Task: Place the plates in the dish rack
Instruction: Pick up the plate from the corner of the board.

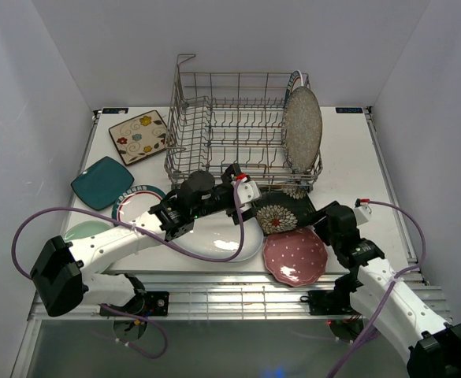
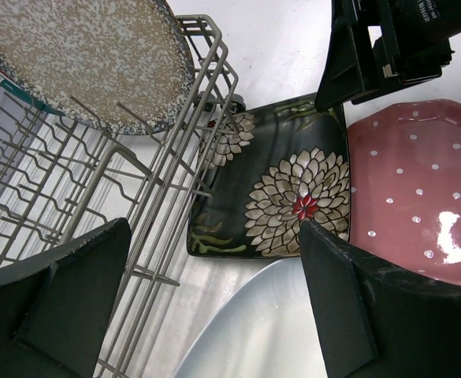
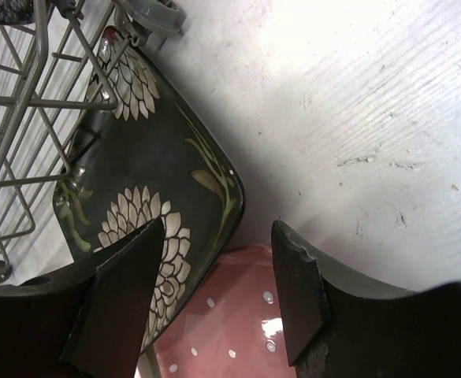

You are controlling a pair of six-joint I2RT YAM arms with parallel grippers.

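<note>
Top external, black plate point(image 1: 284, 214) beside rack point(image 1: 238, 126), left end effector point(image 2: 214, 228), right end effector point(image 3: 218, 224) apart

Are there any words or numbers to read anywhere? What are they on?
No text here can be read for sure.
White print on the right arm's black casing: cut off and blurred, unreadable.
Blue stickers at the back corners: too small to read.
Black plate and pink plate: only flowers and dots, no words.

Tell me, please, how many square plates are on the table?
3: cream plate back left, teal plate just nearer, black plate at the rack's front; others may be hidden.
</note>
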